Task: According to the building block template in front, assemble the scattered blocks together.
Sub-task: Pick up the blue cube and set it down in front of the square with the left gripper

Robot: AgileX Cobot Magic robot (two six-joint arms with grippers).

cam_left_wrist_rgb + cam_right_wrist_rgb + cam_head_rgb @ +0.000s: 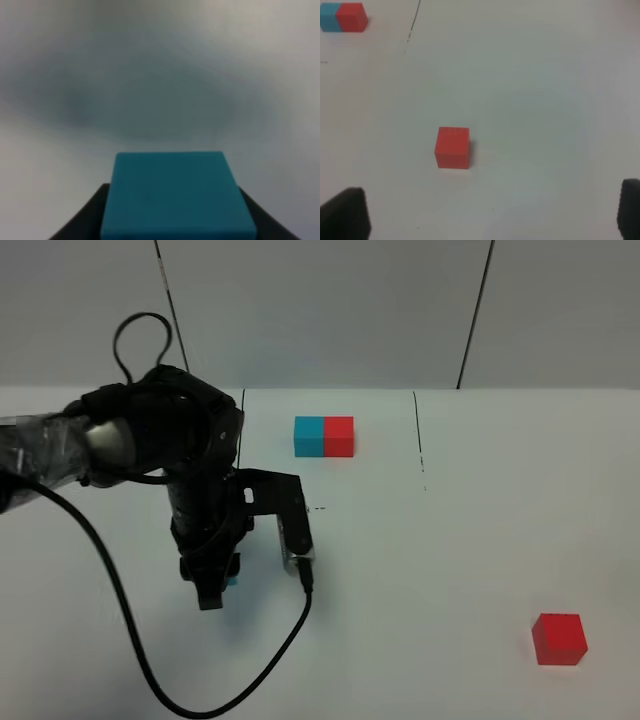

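- Because the template lies at the far side of the table with its cyan half on the left and its red half on the right, it reads as the pattern to copy. The two loose cubes should end up joined in that same order.
- The cyan cube is gripped by the left claw. The left wrist view shows a dark finger against each of two opposite sides.
- From the high camera only a sliver of cyan shows beside the claw, over the near-left part of the table. The cube hangs clear above the surface.
- Holding it by two opposite sides leaves the other side faces bare, which I judge useful, since one of them must meet the red cube.
- The red cube stands alone and flat near the front right corner, well apart from both the cyan cube and the template.
- The right claw is wide open and empty, with only its two fingertips showing in its own wrist view. The red cube sits ahead of it and untouched, and the arm itself is out of the high view.
- A black cable loops across the table beside the left arm and could drag if that arm sweeps right.
- My reading is that the task is at an early stage: one cube is in hand, the other is waiting, and nothing is joined yet.
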